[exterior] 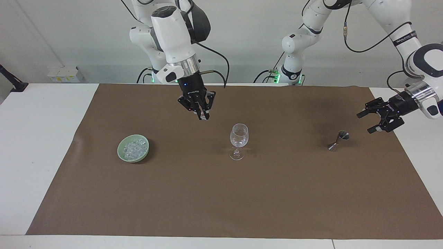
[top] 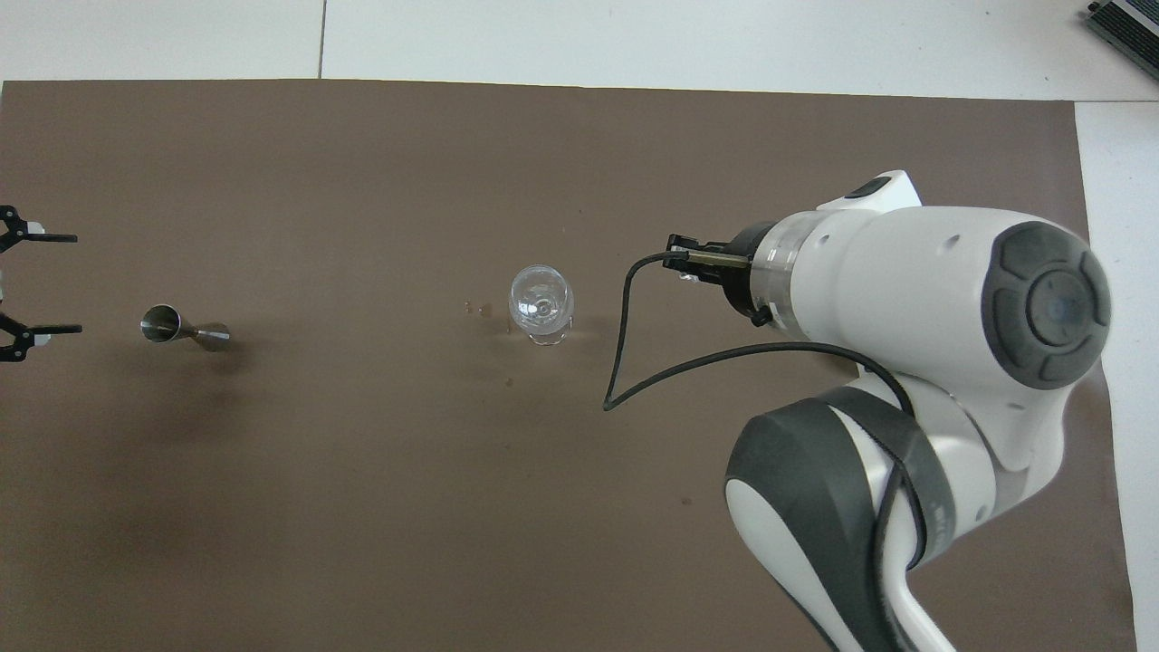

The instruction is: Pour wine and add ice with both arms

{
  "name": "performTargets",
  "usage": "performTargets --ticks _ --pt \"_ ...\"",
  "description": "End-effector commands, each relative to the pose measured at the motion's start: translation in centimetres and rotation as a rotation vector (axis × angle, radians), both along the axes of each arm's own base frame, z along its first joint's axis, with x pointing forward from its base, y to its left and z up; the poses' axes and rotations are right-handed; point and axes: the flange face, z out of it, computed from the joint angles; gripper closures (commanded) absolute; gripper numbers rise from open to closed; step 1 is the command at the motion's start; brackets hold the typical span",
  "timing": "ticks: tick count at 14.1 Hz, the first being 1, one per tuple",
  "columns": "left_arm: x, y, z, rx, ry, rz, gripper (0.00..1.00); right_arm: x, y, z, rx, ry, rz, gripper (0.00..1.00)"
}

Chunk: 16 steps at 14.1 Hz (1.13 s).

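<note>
A clear wine glass [exterior: 239, 136] stands at the middle of the brown mat and also shows in the overhead view [top: 541, 299]. A pale green bowl [exterior: 121, 154] holds several ice chunks [exterior: 134, 147]; my right arm hides it in the overhead view. My right gripper [exterior: 203, 116] hangs in the air over the mat between bowl and glass, shut on a small pale ice chunk; it also shows in the overhead view [top: 677, 258]. A small metal jigger [exterior: 338, 140] stands toward the left arm's end and also shows in the overhead view [top: 181, 329]. My left gripper [exterior: 365, 122] is open and empty beside the jigger, apart from it.
The brown mat [exterior: 221, 200] covers most of the white table [exterior: 38, 145]. A few small dark drops [top: 480, 309] lie on the mat beside the glass. My right arm's black cable [top: 625, 362] hangs over the mat near the glass.
</note>
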Motion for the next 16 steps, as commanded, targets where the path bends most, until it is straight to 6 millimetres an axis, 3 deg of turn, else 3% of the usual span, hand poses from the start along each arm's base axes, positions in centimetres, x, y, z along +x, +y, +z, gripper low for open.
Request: performTargets --ticks 1,4,7,12,15,16 --pt "-0.6 -2.8 2.1 0.144 -0.082 -0.147 0.00 0.4 2.4 -0.9 0.067 -0.010 -0.029 1.00" --pt "-1.2 -6.1 5.0 0.276 -0.173 -0.304 0.00 -0.5 5.5 -2.1 0.094 0.004 -0.027 1.00" --pt "-1.9 -9.8 7.7 0.444 -0.256 -0.527 0.00 -0.9 6.9 -3.0 0.080 0.014 -0.024 1.00" --pt "-2.5 -11.4 9.0 0.561 -0.358 -0.824 0.00 -0.7 8.1 -4.0 0.095 -0.006 -0.017 1.00" --pt "-3.0 -12.0 9.9 0.643 -0.392 -0.981 0.00 -0.5 9.4 -6.3 0.068 0.014 -0.008 1.00" --pt "-3.1 -11.9 10.2 0.676 -0.393 -1.019 0.00 0.3 9.6 -5.5 0.074 -0.006 -0.018 1.00"
